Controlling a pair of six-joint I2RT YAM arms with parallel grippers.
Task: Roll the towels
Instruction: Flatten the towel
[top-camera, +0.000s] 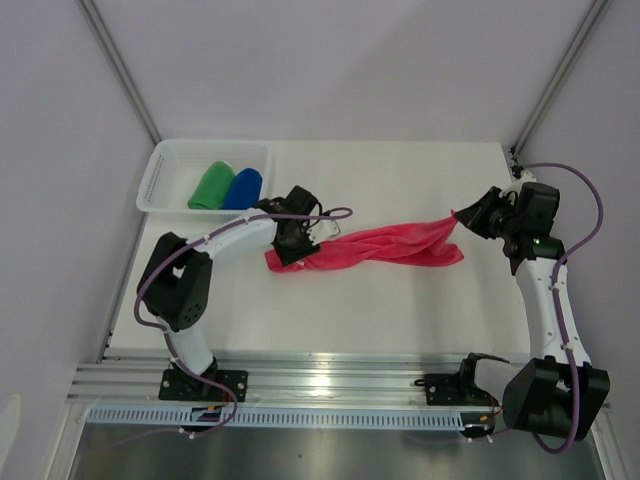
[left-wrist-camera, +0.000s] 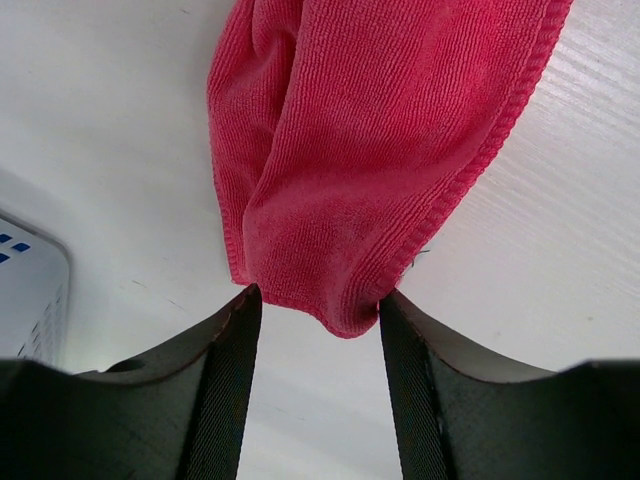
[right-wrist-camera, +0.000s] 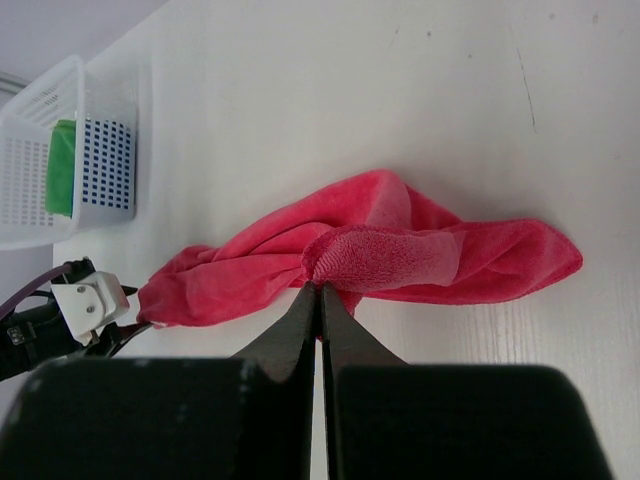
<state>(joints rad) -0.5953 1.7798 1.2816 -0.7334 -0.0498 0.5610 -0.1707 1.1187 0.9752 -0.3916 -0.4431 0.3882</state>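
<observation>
Pink-red towel lies stretched across the table. Its right corner is lifted and pinched tight in the right gripper, and that arm bends inward from the right edge. The left arm reaches low over the other end, with the left gripper jaws apart around the tip. Of three towels in all, one green towel and one blue towel sit rolled in the single basket.

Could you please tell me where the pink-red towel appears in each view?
Top external: the pink-red towel lies stretched across the middle of the picture.
Left wrist: it fills the upper centre.
Right wrist: it is bunched at the centre.
Shared landmark: the white basket, at the left in each.
</observation>
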